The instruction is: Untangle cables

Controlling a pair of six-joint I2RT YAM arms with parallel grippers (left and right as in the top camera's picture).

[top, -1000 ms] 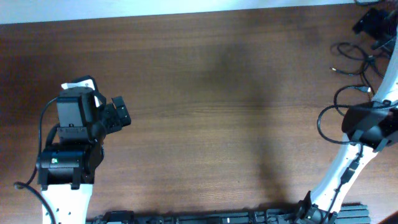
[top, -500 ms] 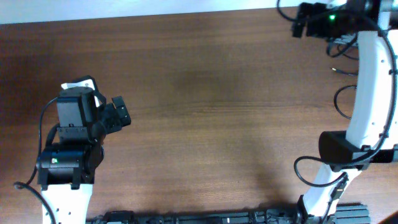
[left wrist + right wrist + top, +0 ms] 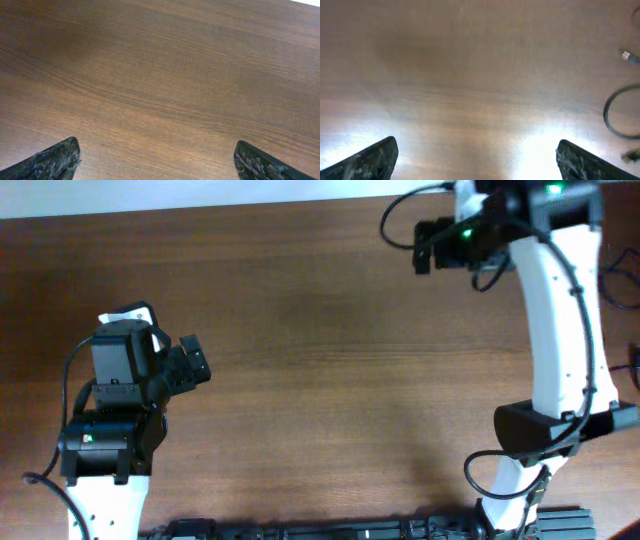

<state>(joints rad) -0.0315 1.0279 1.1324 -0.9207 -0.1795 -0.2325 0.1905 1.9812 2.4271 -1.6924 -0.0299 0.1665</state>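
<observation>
The cables [image 3: 611, 280] are thin black cords at the table's far right edge, partly hidden behind my right arm. In the right wrist view one cable loop [image 3: 614, 116] and a small plug end [image 3: 628, 56] lie at the right edge, blurred. My right gripper [image 3: 428, 244] is raised over the table's back, left of the cables; in its own view [image 3: 477, 165] it is open and empty over bare wood. My left gripper [image 3: 192, 363] is at the table's left, open and empty [image 3: 157, 165], far from the cables.
The wooden table [image 3: 320, 380] has its back edge along the top of the overhead view. My white right arm [image 3: 560, 330] stretches from the front right to the back. A dark rail [image 3: 350, 530] runs along the front edge.
My right arm has swung from the far right edge, by the cables, up and leftward along the table's back. My left arm has not moved.
</observation>
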